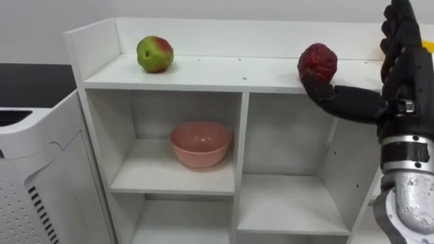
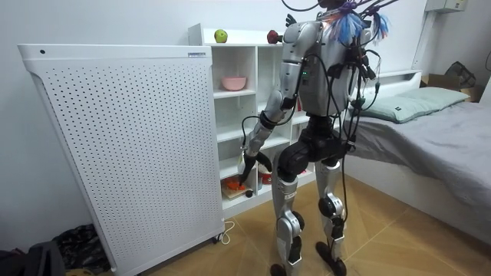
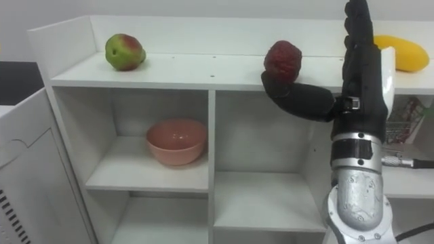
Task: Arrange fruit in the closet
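On top of the white closet (image 1: 224, 73), close to its front edge and right of centre: red fruit (image 1: 317, 62), knobbly. Right hand (image 1: 405, 78) raised just beside it, fingers straight and upright, thumb stretched left to the fruit's lower front. Touching or just short, cannot tell. Nothing pinched. Left hand (image 2: 253, 162) low by the bottom shelves, fingers unreadable.

Risk: thumb nudges the fruit forward and it rolls off, since the front edge has no rail.

Apple (image 1: 154, 54) far left, yellow fruit (image 3: 404, 53) far right, both well apart from it. Bare board between the fruits, raised wall behind. Pink bowl (image 1: 200, 144) sits in the upper left compartment; the right one offers room.
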Robot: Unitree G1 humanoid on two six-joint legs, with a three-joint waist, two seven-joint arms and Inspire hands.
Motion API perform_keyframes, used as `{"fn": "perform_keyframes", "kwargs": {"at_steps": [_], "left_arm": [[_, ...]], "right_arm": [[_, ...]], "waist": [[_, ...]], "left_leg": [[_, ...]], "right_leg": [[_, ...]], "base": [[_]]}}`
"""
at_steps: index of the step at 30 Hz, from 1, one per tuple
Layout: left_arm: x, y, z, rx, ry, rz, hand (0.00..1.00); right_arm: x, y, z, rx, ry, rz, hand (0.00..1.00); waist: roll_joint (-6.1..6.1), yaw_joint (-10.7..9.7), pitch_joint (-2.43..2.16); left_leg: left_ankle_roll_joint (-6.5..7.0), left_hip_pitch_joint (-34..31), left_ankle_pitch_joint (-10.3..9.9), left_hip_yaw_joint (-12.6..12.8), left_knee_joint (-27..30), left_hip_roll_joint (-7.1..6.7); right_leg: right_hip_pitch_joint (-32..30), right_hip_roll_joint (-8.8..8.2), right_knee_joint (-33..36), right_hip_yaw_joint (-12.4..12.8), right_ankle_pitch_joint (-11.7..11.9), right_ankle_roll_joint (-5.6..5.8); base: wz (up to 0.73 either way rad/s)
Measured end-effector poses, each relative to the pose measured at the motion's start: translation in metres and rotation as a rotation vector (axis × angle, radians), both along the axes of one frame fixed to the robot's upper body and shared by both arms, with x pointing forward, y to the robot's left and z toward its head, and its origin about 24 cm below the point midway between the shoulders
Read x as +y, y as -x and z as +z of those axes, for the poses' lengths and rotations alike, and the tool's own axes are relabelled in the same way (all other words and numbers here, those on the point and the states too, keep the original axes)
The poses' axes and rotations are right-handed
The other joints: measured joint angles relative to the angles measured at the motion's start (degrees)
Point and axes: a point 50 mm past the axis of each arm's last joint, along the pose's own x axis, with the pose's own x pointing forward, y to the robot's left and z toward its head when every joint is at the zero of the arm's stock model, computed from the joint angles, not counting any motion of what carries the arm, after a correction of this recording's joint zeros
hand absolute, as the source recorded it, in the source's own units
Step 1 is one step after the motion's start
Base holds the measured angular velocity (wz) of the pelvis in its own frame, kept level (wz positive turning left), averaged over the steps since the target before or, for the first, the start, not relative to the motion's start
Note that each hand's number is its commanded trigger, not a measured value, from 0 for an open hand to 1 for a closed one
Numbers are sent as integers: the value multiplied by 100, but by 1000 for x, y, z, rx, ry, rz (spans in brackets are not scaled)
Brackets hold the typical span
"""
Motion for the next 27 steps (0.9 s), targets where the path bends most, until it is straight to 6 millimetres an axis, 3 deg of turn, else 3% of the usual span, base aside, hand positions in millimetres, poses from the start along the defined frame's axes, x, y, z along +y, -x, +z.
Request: {"fn": "perform_keyframes", "kwargs": {"at_steps": [16, 20, 27], "left_arm": [[0, -8, 3, -8, -6, 4, 0], [0, -14, 5, -7, -11, -1, 0], [2, -13, 5, 20, 2, -9, 0]], "right_arm": [[-4, -20, 6, 67, -13, 40, 0], [-6, -25, -2, 131, 10, 42, 0], [-6, -28, -7, 182, 43, 41, 0]], "waist": [[-21, -9, -14], [-62, -9, -42], [-79, -11, -33]], "left_leg": [[0, -15, 0, -67, -1, -1], [0, 3, 0, -187, -5, -12], [0, 17, 0, -192, -8, -14]], "right_leg": [[10, 0, 2, -47, 0, 0], [44, 1, 5, -87, 0, 0], [74, 3, -5, -104, 0, 0]], "base": [[0], [6], [0]]}}
